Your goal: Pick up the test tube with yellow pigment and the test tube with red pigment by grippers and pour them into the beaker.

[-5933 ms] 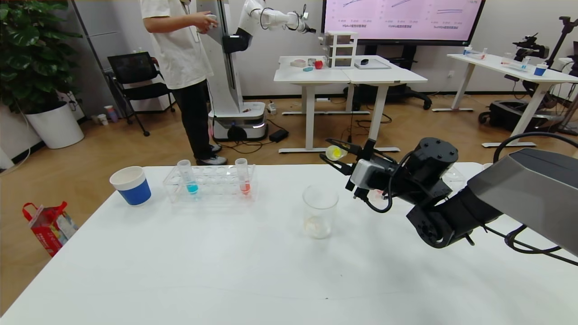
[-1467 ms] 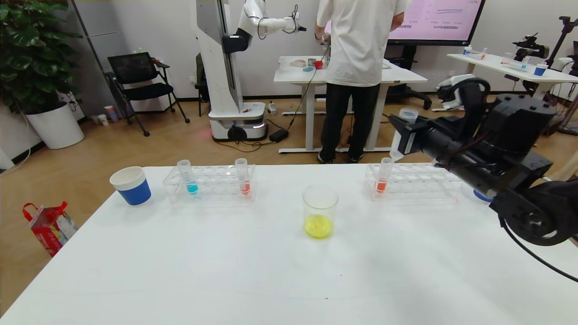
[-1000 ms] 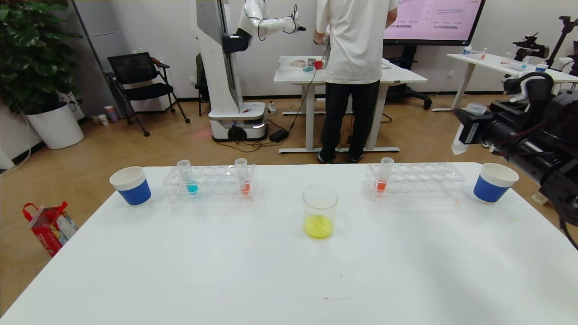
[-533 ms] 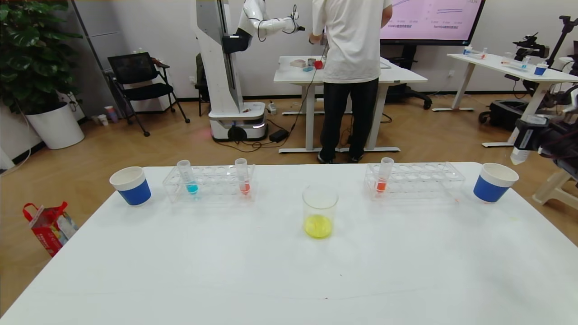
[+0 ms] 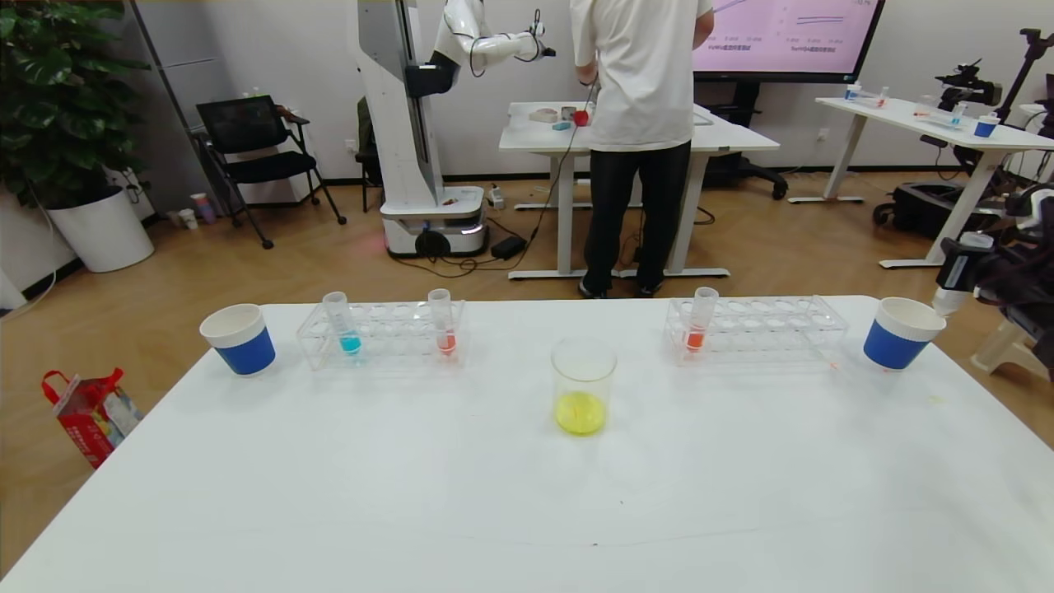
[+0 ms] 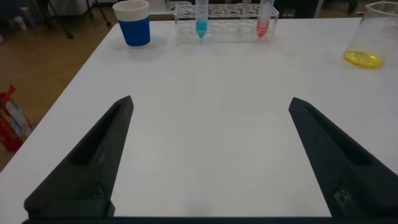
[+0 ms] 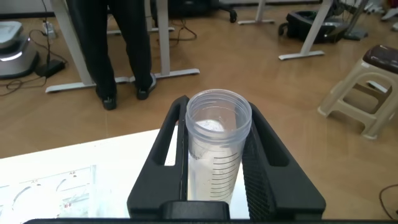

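Note:
The beaker (image 5: 583, 385) stands mid-table with yellow liquid in its bottom; it also shows in the left wrist view (image 6: 369, 36). The test tube with red pigment (image 5: 443, 322) stands in the left rack (image 5: 387, 333), and shows in the left wrist view (image 6: 264, 17). My right gripper (image 5: 959, 265) is at the table's far right, shut on the clear, emptied yellow-pigment tube (image 7: 217, 143), whose tip (image 5: 945, 303) hangs just over the right paper cup (image 5: 900, 332). My left gripper (image 6: 210, 101) is open and empty above the front left of the table, out of the head view.
A blue-liquid tube (image 5: 342, 323) shares the left rack. The right rack (image 5: 766, 331) holds an orange-liquid tube (image 5: 700, 321). A second blue-and-white cup (image 5: 239, 338) stands far left. A stool (image 7: 370, 87) is off the table's right edge. A person (image 5: 638, 123) stands behind the table.
The yellow liquid went from the tube into the beaker. My right gripper then carried the emptied tube to the right, past the right rack, and has dropped a little over the right cup.

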